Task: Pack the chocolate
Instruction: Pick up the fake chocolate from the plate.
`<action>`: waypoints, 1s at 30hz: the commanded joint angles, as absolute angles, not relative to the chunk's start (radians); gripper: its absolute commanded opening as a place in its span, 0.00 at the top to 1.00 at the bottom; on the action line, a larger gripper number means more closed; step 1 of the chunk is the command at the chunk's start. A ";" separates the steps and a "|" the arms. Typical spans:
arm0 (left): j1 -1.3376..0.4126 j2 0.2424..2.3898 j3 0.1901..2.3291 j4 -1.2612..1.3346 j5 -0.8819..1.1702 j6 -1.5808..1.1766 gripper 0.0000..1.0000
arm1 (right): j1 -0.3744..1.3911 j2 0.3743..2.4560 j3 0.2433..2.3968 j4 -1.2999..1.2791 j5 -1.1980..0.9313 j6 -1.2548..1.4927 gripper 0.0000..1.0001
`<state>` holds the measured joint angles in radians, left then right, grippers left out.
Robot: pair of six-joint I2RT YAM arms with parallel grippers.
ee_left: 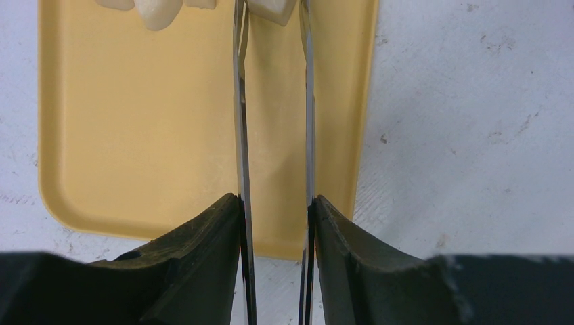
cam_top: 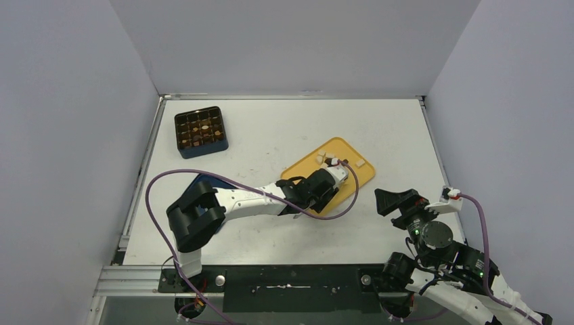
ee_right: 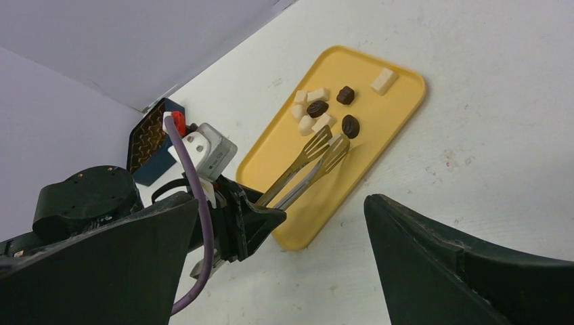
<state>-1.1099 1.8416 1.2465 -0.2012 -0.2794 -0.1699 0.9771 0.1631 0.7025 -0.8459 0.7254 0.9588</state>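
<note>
White links [cam_top: 250, 201], black joints [cam_top: 196, 218], purple cables [ee_right: 205, 230], perhaps green lights [cam_top: 414, 233].

Pincer: the left pincer [ee_left: 276, 210] enters from the bottom edge, its black fingers [ee_left: 203, 250] pressed against the outer sides of the tongs [ee_left: 241, 135].
Tongs: two thin metal arms run up side by side over the tray, a narrow gap between them.
Tray: yellow tray [ee_left: 135, 135], flat, mostly bare.
Chocolate: cream-white chocolate [ee_left: 159, 13] at the tray's top edge; one piece lies between the tong arms, cut off by the frame.
Worktop: white worktop [ee_left: 474, 135], scuffed and specked.
</note>
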 commanded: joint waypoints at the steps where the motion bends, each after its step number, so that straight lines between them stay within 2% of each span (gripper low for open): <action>1: -1.104 1.847 1.280 -0.138 -0.269 -0.153 0.60 | 0.992 0.154 0.695 -0.823 0.734 0.966 0.00; 8: -1.104 1.835 1.284 -0.153 -0.268 -0.149 0.67 | 0.993 0.153 0.695 -0.824 0.738 0.968 0.00; 30: -1.090 1.650 1.261 -0.345 -0.360 -0.270 0.74 | 0.994 0.155 0.695 -0.826 0.743 0.972 0.00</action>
